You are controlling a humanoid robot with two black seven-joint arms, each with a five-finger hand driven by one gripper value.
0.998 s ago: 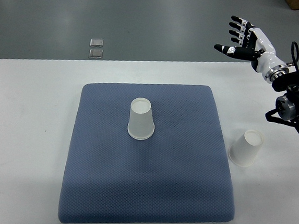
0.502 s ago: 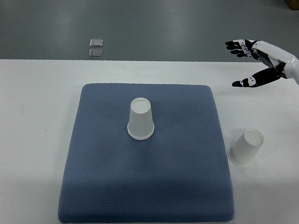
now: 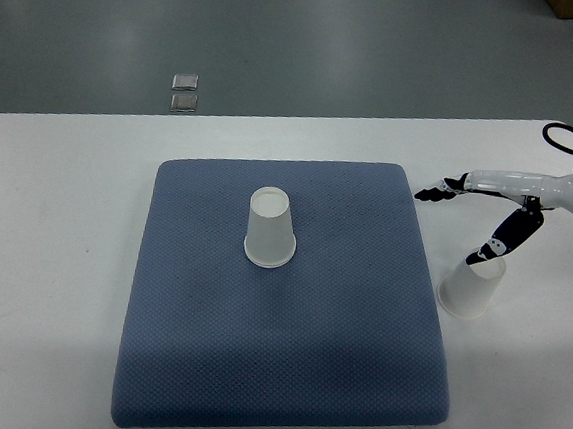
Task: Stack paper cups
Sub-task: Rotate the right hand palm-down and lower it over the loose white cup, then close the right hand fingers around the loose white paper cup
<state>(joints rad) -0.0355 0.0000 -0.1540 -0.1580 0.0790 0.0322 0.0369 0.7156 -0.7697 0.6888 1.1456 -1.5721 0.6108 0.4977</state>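
The right hand (image 3: 488, 207) reaches in from the right edge, low over the white table (image 3: 52, 254), with its fingers (image 3: 439, 191) stretched out toward the left and its thumb (image 3: 500, 238) angled down, spread apart and holding nothing. The thumb tip sits at the top of a white paper cup (image 3: 471, 288) that stands upside down on the bare table, just beside the right edge of the blue mat (image 3: 283, 365); whether the thumb touches the cup cannot be told. A 2nd paper cup (image 3: 269, 228), also upside down, stands near the middle of the mat, well apart from the 1st. The mat lies flat on the table. Past the far edge of the table, on the grey floor (image 3: 332, 38), sit 2 small square plates (image 3: 185, 93).
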